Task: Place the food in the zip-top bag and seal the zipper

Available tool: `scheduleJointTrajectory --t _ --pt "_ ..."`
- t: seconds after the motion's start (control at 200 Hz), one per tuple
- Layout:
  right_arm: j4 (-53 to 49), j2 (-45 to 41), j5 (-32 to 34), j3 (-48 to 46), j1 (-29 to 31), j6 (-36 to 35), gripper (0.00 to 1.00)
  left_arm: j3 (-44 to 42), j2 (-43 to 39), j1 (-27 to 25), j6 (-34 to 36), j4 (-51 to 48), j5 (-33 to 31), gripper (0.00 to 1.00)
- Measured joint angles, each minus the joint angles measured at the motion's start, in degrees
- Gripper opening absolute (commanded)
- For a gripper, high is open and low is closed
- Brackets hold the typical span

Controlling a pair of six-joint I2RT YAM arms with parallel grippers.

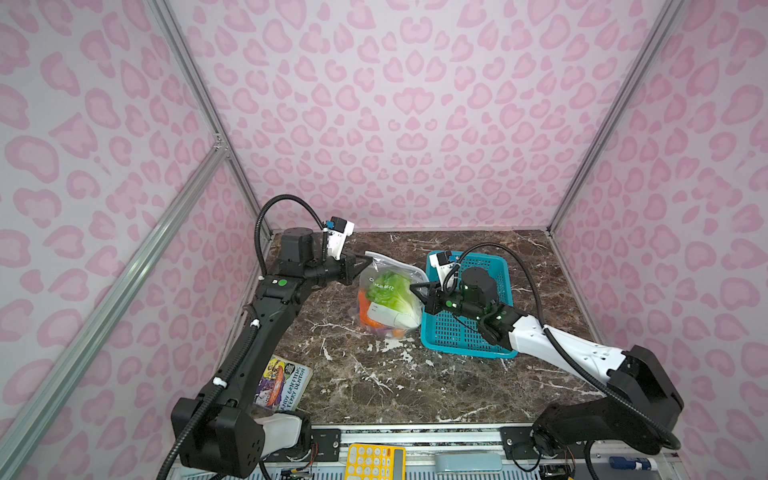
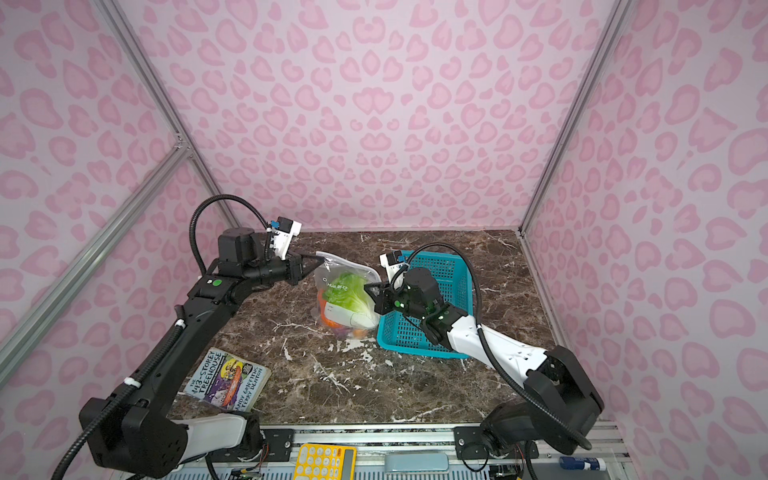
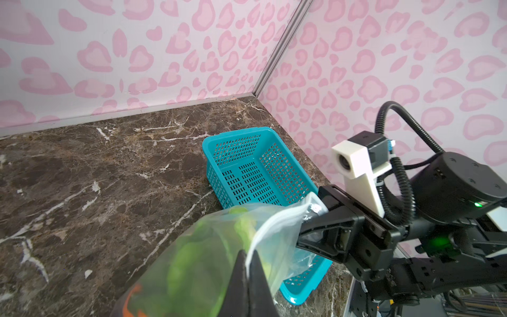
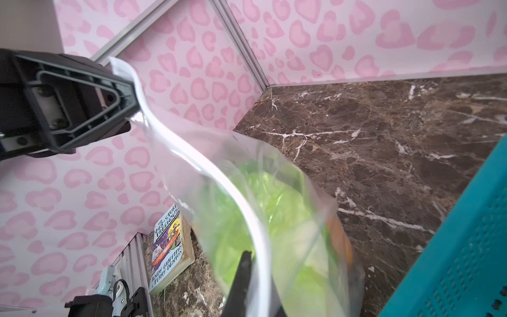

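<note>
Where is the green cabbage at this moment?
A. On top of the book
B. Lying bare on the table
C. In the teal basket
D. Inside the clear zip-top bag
D: the cabbage shows through the clear plastic of the zip-top bag, which stands beside the teal basket, not in it.

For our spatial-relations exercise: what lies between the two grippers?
The bag, with the cabbage inside, spans the gap between the left gripper and right gripper, each pinching its top edge; both top views show it.
</note>
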Motion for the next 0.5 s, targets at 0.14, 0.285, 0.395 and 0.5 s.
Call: scheduleJointTrajectory --t 0.14,0.285,0.395,0.5 --pt "-5.68 -4.07 2.80 2.01 3.98 -3.21 0.00 -2.71 -5.81 -0.02 -2.71 -1.33 -0.61 0.04" --pt "-9.64 -6.40 3.04 2.95 6.86 -4.31 0.00 -5.05 -8.98 -0.04 -6.34 -2.01 -0.79 0.04" --pt "-11.04 -5.73 2.43 2.58 7.21 -3.10 0.00 -6.80 -9.20 -0.07 -8.81 -2.58 -1.11 0.04" --pt "-10.86 -2.99 2.47 2.32 7.10 -1.51 0.00 -7.32 -8.26 -0.09 -9.68 -2.99 -3.63 0.51"
